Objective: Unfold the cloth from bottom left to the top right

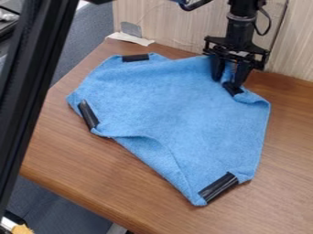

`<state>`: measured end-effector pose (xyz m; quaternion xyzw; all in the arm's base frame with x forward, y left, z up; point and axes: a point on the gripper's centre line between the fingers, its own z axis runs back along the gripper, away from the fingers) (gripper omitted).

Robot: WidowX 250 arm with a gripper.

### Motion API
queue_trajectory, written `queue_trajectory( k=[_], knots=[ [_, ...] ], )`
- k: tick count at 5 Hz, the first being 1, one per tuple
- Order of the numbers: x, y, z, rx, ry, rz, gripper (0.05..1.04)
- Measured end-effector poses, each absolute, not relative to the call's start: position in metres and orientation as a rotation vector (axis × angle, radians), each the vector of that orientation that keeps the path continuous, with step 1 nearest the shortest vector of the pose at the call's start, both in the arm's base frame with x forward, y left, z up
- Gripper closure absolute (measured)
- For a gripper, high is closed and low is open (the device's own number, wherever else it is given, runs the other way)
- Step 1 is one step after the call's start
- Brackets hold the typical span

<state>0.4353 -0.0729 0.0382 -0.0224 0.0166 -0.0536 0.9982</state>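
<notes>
Blue cloth (174,103) on a wood-grain table (92,157), the unfolding well advanced by the look of it. The greater part of the fabric lies spread as a broad, nearly flat sheet, with black tape strips at its upper left (135,58), left (88,114), lower right (218,187) and upper right (232,88). What is left appears confined to the borders: the upper-right part is gathered and creased beside its tape strip, and along the lower-left side, between the left and lower-right strips, a curved crease sets off a band of cloth that seems turned over or slack. The outline is accordingly uneven, and the task is best judged largely done but incomplete, the upper-right corner having most still to gain from being drawn outward. The black two-finger gripper (228,82) hangs down over this upper-right part, its fingers parted, with blue fabric visible in the gap; no firm pinch is evident, though whether either finger touches the cloth cannot be told. Relative to the gripper, the bulk of the cloth extends to the left and toward the lower edge of the view, a smaller portion lies to the right, and the upper-right tape strip is just beside the fingertips.
</notes>
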Motion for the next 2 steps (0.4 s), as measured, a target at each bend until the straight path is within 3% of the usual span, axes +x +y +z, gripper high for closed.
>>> queue_trajectory(
  k=[1,2],
  knots=[
    [0.4332,-0.0746,0.0410,-0.046,0.021,-0.111,0.077],
    [0.4298,-0.0743,0.0429,-0.052,0.021,-0.126,0.079]
  ],
)
